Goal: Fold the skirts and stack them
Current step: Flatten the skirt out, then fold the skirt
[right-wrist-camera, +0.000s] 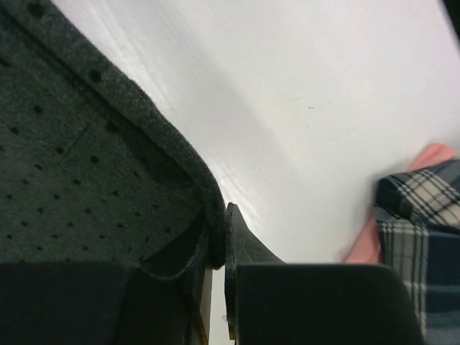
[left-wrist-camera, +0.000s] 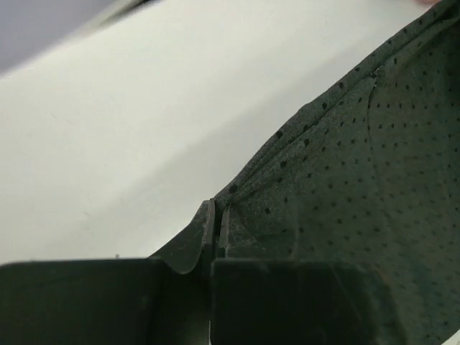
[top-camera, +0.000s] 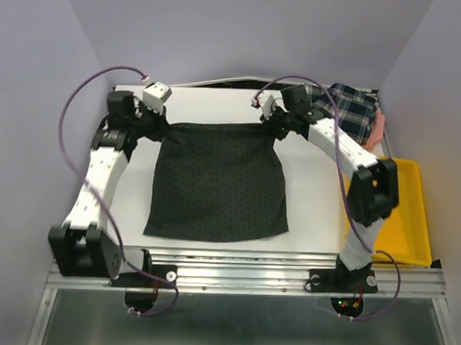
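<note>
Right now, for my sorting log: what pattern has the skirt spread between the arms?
Charcoal skirt, fine black dots; clearest in the left wrist view.

Yellow tray (top-camera: 407, 224) at right edge of white table (top-camera: 313, 202); purple walls (top-camera: 220, 36) around.

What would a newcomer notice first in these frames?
The charcoal-black dotted cloth skirt hangs stretched out above the middle of the white table, with the left jaws and right jaws each shut on one of its far corners. After that, the navy-green-white plaid cloth skirt is heaped on a pink cloth skirt at the far right corner, and the yellow plastic tray sits along the right edge.
</note>
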Robot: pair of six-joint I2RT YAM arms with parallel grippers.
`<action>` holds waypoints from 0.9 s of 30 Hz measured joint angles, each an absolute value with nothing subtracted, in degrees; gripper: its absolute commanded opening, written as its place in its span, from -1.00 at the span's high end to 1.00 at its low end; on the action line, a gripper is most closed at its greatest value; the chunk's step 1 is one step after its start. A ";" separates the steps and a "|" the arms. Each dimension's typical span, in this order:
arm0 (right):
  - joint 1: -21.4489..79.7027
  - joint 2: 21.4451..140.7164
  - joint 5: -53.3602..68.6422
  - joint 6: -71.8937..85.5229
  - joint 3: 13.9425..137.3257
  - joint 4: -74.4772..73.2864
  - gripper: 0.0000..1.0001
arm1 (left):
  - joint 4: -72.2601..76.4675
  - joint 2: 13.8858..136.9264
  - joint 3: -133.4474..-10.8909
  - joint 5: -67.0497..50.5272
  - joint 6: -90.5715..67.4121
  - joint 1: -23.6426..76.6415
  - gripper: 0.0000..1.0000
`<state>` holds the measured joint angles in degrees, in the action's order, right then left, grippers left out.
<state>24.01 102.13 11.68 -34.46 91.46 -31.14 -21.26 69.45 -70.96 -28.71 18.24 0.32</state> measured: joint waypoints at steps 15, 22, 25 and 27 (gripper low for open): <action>16.71 141.88 -0.34 -31.14 134.21 -39.29 -0.98 | -16.95 107.53 -95.61 -10.20 13.02 1.74 -0.25; 16.78 125.08 4.40 -28.40 117.93 -42.09 -0.24 | -16.97 97.54 -88.27 -10.94 14.33 1.54 -0.06; 16.97 122.72 9.32 -26.76 117.45 -43.48 -0.02 | -18.04 95.11 -83.64 -15.20 14.50 1.52 0.10; 16.97 123.33 12.86 -25.63 118.37 -45.43 0.05 | -18.90 94.78 -81.03 -18.02 14.41 1.54 0.19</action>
<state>16.97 123.33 12.86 -25.63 118.37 -45.43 -18.90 94.78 -81.03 -18.02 14.41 1.54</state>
